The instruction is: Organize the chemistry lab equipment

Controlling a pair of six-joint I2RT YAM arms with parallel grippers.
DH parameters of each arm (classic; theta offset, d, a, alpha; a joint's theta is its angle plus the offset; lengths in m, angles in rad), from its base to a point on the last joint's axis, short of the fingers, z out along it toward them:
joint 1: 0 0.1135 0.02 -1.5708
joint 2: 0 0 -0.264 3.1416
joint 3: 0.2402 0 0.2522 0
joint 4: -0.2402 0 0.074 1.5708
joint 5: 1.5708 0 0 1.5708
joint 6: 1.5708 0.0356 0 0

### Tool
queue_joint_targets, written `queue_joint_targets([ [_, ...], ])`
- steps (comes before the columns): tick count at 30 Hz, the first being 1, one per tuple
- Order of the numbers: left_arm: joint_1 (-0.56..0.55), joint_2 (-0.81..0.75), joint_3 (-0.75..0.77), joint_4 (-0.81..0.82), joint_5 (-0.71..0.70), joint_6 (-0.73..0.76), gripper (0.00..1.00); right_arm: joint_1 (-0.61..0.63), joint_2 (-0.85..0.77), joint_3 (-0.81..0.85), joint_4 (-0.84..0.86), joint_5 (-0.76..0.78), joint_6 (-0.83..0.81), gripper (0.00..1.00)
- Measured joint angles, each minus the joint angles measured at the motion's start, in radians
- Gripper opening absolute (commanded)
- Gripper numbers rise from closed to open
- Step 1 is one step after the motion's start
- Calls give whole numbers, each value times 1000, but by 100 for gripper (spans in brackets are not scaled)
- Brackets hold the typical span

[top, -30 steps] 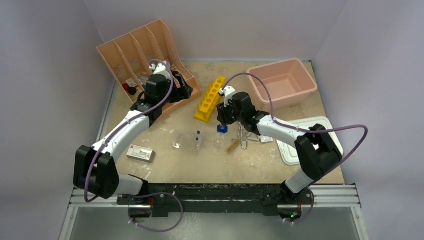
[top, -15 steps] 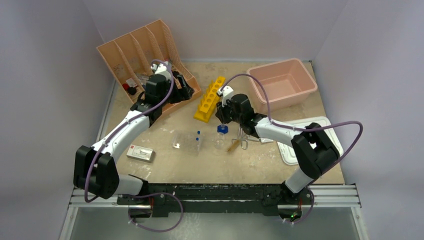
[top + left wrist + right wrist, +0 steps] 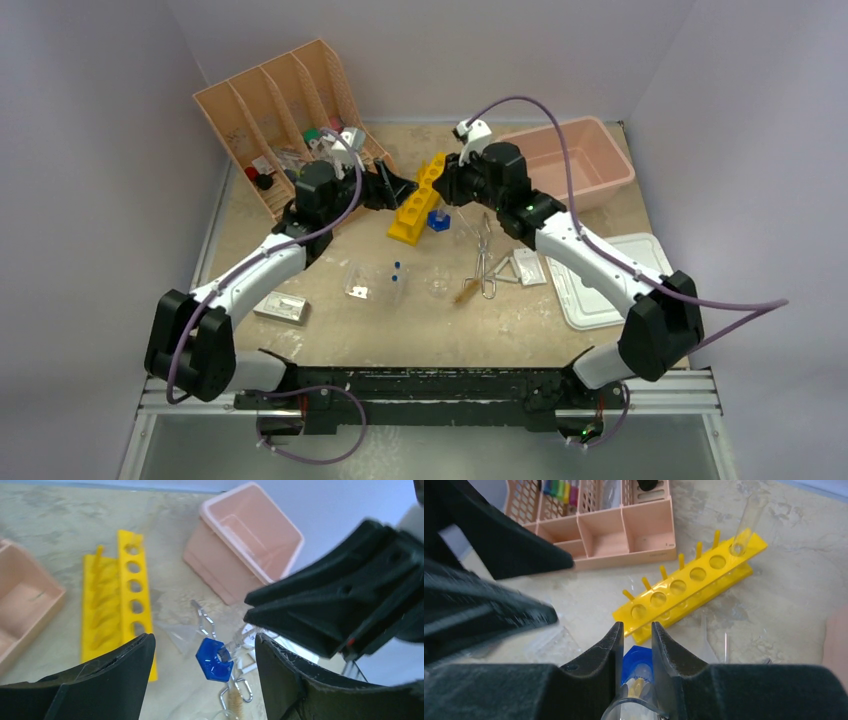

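My right gripper (image 3: 637, 630) is shut on the blue-based clear measuring cylinder. It holds the cylinder off the table beside the yellow rack (image 3: 420, 198), with the blue base (image 3: 437, 219) pointing down. My left gripper (image 3: 400, 188) stands open just left of the rack, facing the cylinder. In the left wrist view the base (image 3: 215, 659) hangs between and beyond the left gripper's (image 3: 202, 645) fingers, untouched. Metal tongs (image 3: 485, 255), a wooden-handled brush (image 3: 468, 290) and a wire triangle (image 3: 505, 270) lie on the table. Blue-tipped pipettes (image 3: 380, 280) and a white packet (image 3: 280, 305) lie further left.
The peach slotted organizer (image 3: 270, 110) stands at the back left with small items in it. The pink tub (image 3: 565, 165) sits at the back right, its white lid (image 3: 610, 280) near the right edge. One clear tube (image 3: 746, 525) stands in the yellow rack.
The right gripper closed on the measuring cylinder, lifted it off the table and carried it back toward the rack. The left gripper came out of the organizer and swung right toward the rack.
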Motion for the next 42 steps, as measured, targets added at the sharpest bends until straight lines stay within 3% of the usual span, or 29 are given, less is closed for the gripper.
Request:
queue_joint_targets([
  [7,-95,125,-18,245,153,21,68,-105,-32,110,-141,-153,112,19],
  [13,-149,211,5,287,266,56,66,-170,-33,120,-202,-290,192,19],
  [17,-168,233,31,299,314,87,57,-189,-33,122,-234,-369,232,19],
  [23,-204,256,102,227,343,179,23,-196,-33,136,-255,-444,270,20],
  [26,-211,256,142,165,381,238,0,-204,-33,140,-258,-454,288,30],
  [30,-213,256,179,95,395,283,0,-214,-34,143,-266,-463,330,61],
  [33,-212,256,185,75,387,278,0,-214,-45,138,-271,-439,367,67],
  [36,-210,257,188,75,367,250,0,-214,-91,91,-257,-394,409,65],
  [42,-210,257,196,82,322,185,0,-214,-130,35,-218,-341,481,47],
])
